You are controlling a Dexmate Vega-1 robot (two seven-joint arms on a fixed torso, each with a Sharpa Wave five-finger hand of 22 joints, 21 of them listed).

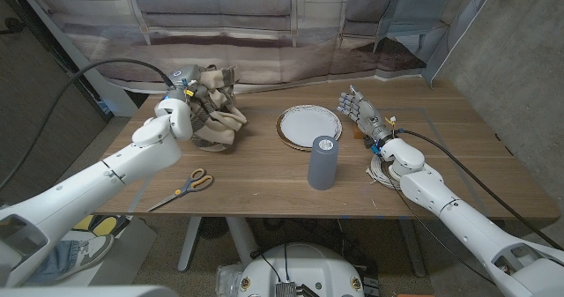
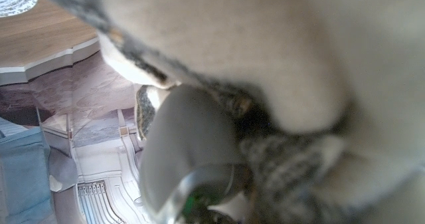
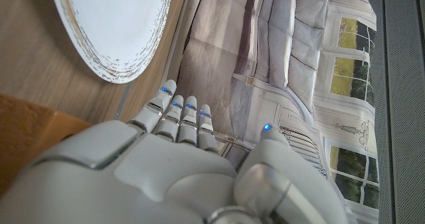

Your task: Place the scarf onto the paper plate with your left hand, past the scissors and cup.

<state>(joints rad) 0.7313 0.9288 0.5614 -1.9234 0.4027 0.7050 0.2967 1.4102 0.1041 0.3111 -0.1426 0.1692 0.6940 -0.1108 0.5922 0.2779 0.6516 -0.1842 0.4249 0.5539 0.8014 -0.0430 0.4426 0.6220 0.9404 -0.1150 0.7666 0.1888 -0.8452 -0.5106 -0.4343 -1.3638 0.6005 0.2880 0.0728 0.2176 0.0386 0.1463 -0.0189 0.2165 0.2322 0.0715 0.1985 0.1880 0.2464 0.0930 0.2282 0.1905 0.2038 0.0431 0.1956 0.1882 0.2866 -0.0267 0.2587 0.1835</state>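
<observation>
On the left of the brown wooden table, the white left hand grips the top of the bunched beige and brown knitted scarf, fingers clamped into its folds; the scarf's upper part is lifted while its lower folds touch the table at the far left, and in the left wrist view the cloth presses right against the hand. Near the front edge, to the left, lie the scissors with orange and grey handles, well apart from the scarf. Right of the scarf, at the table's middle, sits the round white paper plate with a brown patterned rim, nothing on it. Just nearer than the plate stands the tall grey cylindrical cup, upright. On the right, the right hand stands beside the plate with its fingers straight and slightly apart, holding nothing, above a coil of white cable on the table
</observation>
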